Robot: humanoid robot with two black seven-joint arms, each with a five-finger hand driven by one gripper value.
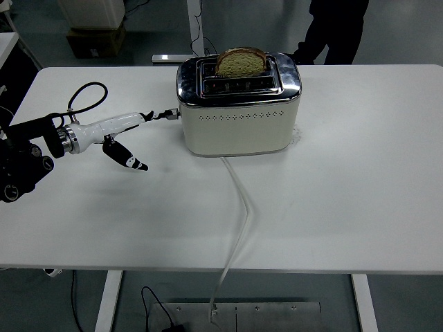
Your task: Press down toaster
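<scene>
While its fingers spread empty, the left robot hand (119, 133) touches the toaster (239, 104) lever.
</scene>
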